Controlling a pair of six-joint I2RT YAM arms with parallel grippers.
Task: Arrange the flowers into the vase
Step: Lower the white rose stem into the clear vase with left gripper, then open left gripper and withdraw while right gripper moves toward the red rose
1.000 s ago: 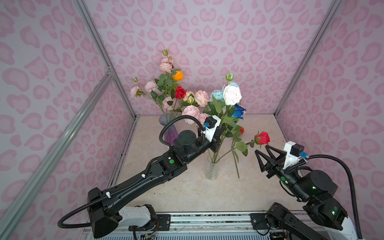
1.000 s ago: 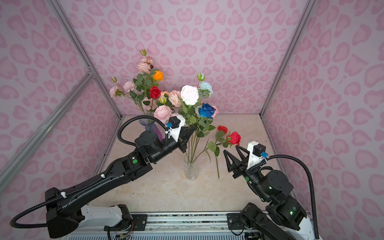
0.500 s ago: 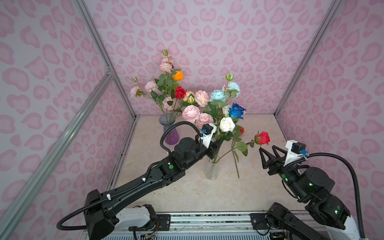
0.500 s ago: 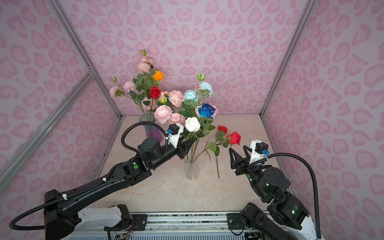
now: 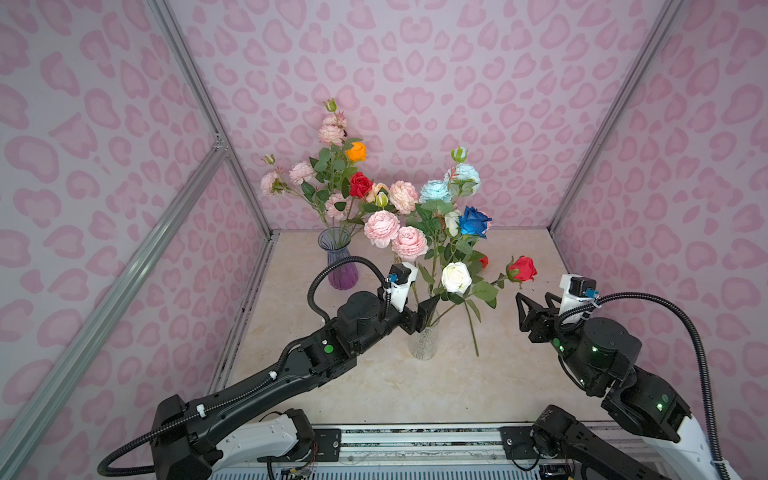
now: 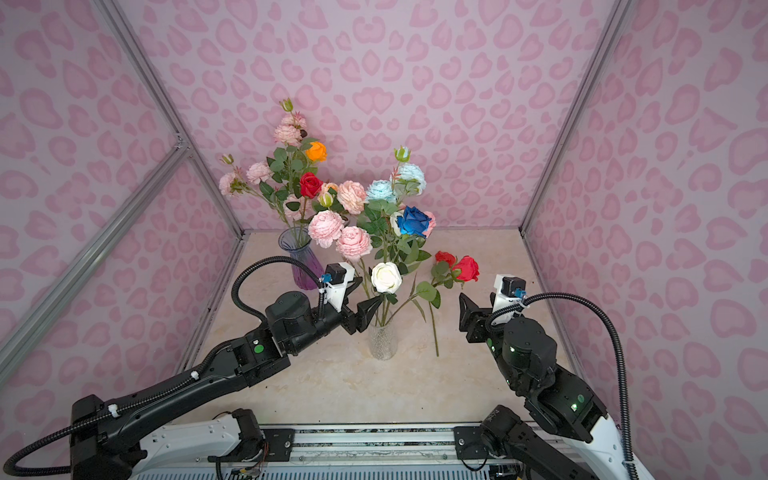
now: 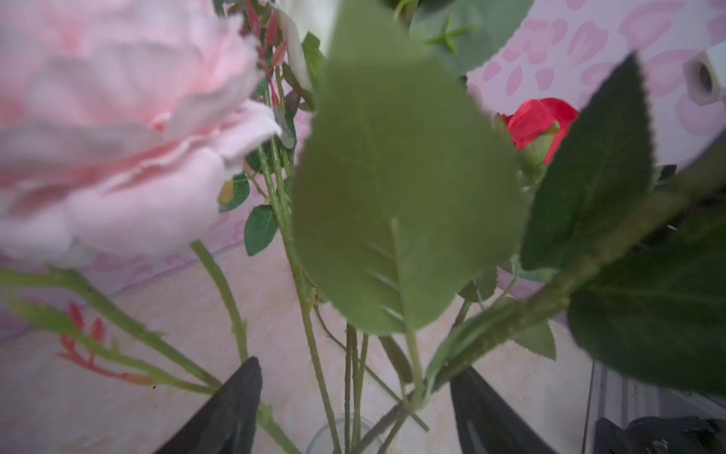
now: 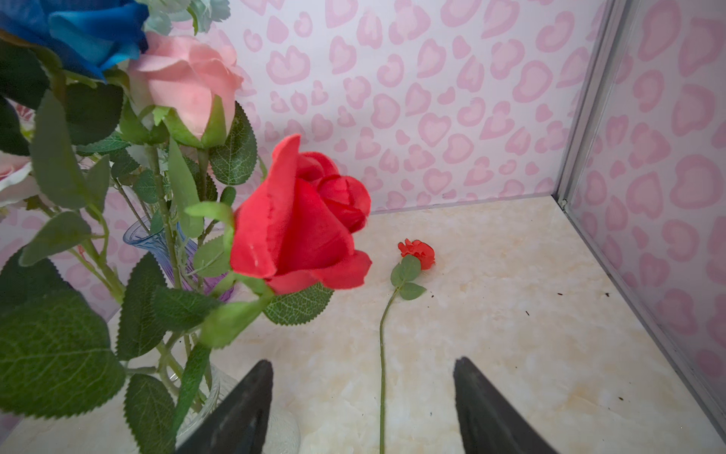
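Since the left gripper (image 7: 355, 367) gapes around flowers (image 5: 409, 244) standing in the clear vase (image 5: 424, 343), retreating may hook a leaf (image 7: 393, 188), perhaps toppling it; the right gripper (image 8: 364, 361), also open, faces a red rose (image 8: 416, 253) on the table (image 5: 374, 395).

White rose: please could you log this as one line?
white rose: in clear vase | left hand: open among stems | right hand: open

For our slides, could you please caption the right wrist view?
Open right pincer faces a small red rose lying on the table.
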